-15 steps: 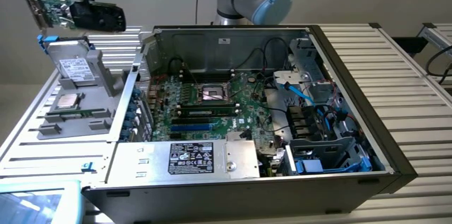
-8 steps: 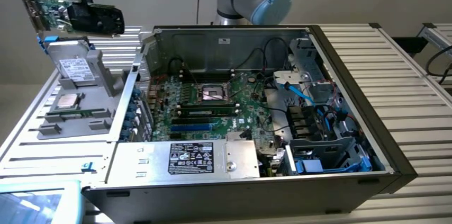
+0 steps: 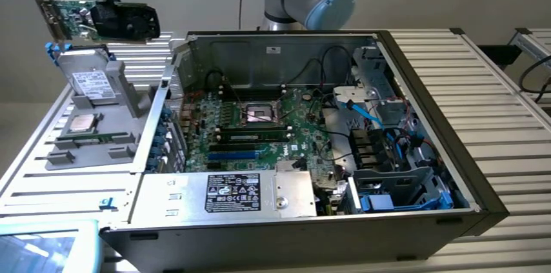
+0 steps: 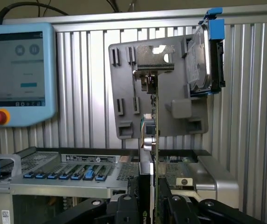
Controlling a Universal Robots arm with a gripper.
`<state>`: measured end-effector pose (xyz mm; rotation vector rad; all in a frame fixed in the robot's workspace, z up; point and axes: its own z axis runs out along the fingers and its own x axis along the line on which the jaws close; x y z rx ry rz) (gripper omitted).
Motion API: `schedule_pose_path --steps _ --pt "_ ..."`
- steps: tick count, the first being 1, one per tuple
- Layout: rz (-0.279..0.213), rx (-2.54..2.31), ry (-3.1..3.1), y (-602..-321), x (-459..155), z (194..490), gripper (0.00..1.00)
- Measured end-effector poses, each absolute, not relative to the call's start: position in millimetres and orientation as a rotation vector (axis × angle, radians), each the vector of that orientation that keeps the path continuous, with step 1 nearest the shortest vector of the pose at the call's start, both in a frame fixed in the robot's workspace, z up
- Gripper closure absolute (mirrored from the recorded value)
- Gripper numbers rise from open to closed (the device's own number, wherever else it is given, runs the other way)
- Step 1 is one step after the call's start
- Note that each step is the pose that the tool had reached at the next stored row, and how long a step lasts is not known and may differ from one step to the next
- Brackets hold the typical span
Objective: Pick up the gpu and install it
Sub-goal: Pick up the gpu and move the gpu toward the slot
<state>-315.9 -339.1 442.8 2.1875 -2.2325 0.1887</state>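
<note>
Green gpu hangs clamped in the gripper, itself partly cut off.

No wording can be read anywhere. The black label on the power supply and the white label on the drive carry print too small to read. The same is true of the pendant screen and the strip label on the case.

A table of ribbed silver metal slats spans the frame. An open computer case sits on it at the centre. A grey plastic rack stands on it at the left. A blue-edged screen lies at the lower left corner.
</note>
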Motion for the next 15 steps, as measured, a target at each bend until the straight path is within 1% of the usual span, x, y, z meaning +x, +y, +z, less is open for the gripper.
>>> schedule_pose_path --steps 15 --pt "0.19 2.209 -2.214 -338.9 -314.7 443.2 0.73"
